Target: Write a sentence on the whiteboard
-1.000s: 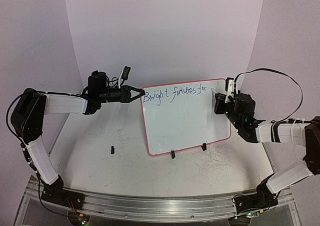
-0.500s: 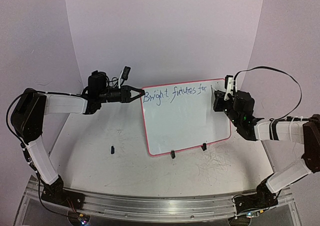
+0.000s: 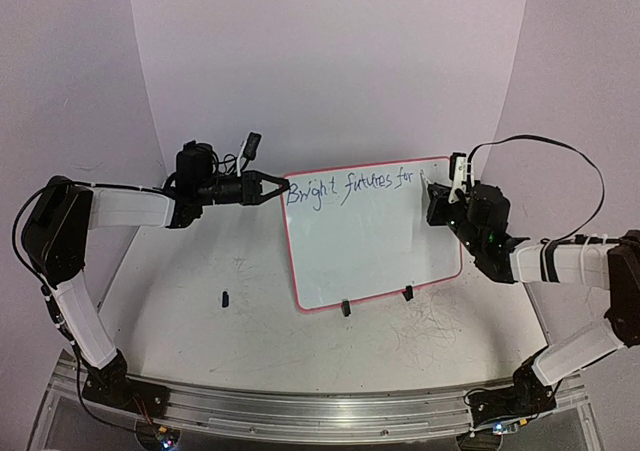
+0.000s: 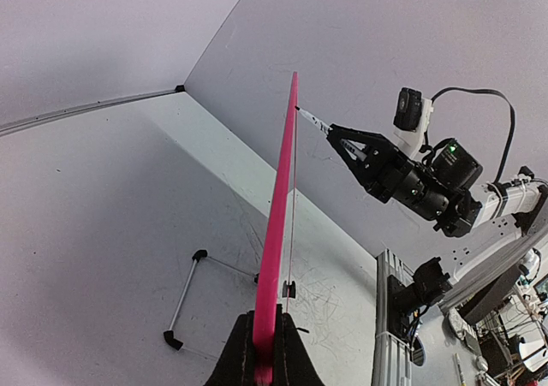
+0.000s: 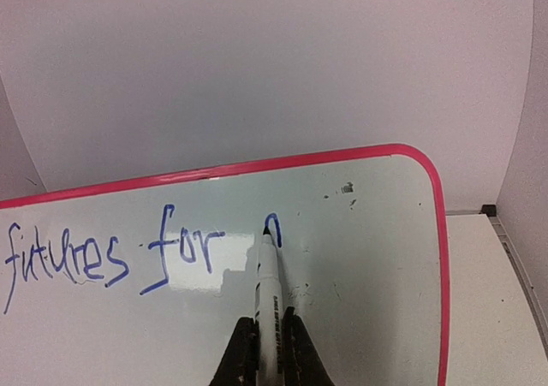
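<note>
Clamping the white marker (image 5: 268,283) in my right pincer (image 5: 268,333) with its tip on the whiteboard (image 5: 257,165) just ahead, while my left pincer (image 4: 266,335) grips its rim, I judge the sentence (image 5: 86,262) mostly done: "Bright futures for" stands to the left, "all" barely begun.

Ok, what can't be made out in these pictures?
Left wrist: whiteboard is edge-on, so no writing shows.
Right wrist: the sentence starts beyond the left edge; marker tip covers part of the last letter.
Top: the small black bit is too small to identify.
</note>
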Controlling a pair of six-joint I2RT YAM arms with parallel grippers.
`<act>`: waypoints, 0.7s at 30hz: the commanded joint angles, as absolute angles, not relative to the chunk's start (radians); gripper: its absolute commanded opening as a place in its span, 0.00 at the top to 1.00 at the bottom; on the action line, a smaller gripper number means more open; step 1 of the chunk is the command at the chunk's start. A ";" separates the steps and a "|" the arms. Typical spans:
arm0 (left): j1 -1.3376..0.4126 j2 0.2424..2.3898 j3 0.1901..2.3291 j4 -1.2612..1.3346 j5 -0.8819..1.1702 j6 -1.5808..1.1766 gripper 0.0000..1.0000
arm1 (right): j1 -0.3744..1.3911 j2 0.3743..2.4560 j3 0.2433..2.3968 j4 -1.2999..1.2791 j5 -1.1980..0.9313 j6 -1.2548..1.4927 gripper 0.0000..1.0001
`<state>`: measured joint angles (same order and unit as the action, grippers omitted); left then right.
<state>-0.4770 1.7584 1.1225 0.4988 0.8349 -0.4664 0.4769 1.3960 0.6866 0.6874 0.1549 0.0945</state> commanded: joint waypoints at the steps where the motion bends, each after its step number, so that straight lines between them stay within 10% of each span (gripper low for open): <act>1: -0.523 1.761 1.098 0.403 0.870 -0.405 1.00 | 0.483 1.363 0.672 0.674 0.146 0.111 1.00; 21: -0.523 1.764 1.098 0.404 0.870 -0.403 1.00 | 0.483 1.354 0.662 0.674 0.210 0.119 1.00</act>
